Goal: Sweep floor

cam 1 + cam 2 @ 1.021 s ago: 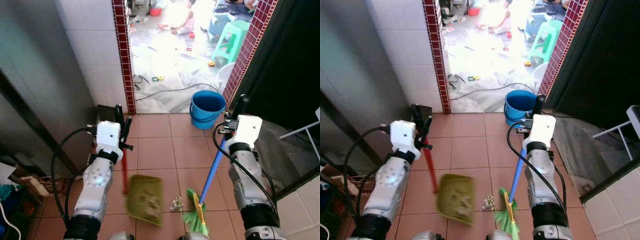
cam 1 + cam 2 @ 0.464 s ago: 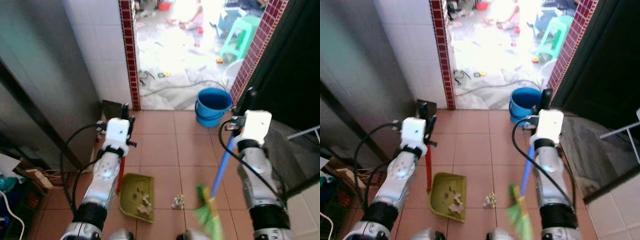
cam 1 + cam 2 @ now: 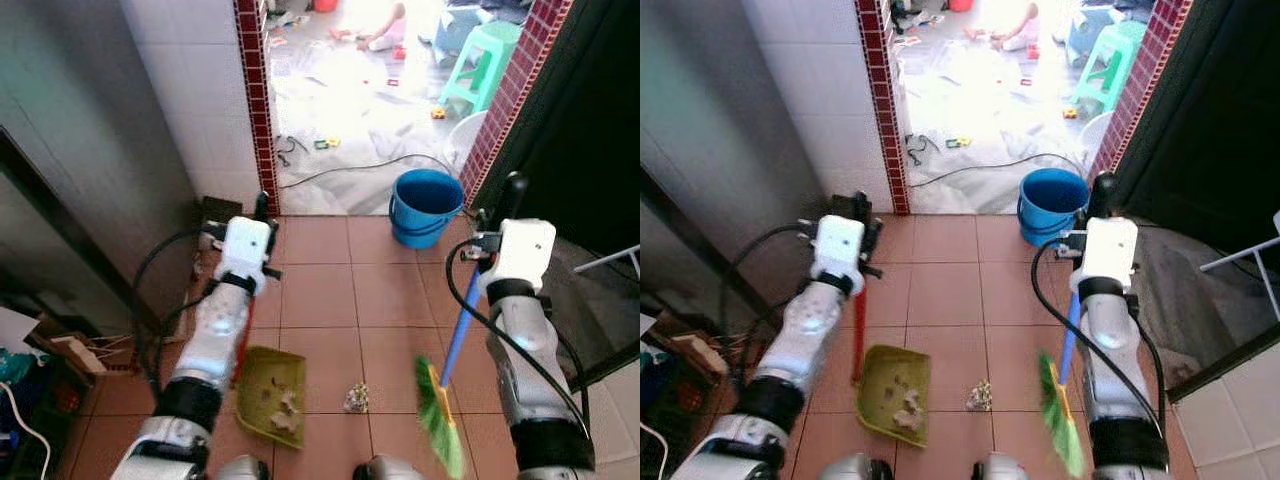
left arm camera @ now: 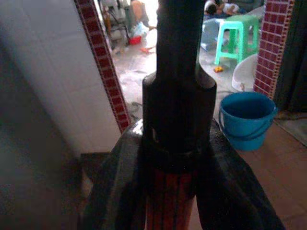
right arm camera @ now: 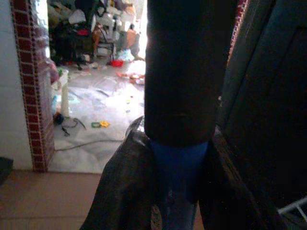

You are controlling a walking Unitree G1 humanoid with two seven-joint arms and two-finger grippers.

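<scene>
**Broom raised, dustpan grounded**

Right tool (image 5: 178, 191) pinches the blue broom (image 3: 440, 425) handle high; bristles hang right of the debris clump (image 3: 356, 398). Left tool (image 4: 170, 191) clamps the dustpan (image 3: 272, 395) handle. Broom likely light, stiff shaft, soft bristles; high grip suits.

Home: tiled back entry.
Terracotta floor tiles (image 3: 320, 290), blue bucket (image 3: 426, 205), green stool (image 3: 480, 70) sitting beyond doorway.

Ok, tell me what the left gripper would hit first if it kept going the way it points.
Probably the blue bucket. The left gripper, shut on the red dustpan handle, points toward the doorway, though depth is unclear.
</scene>
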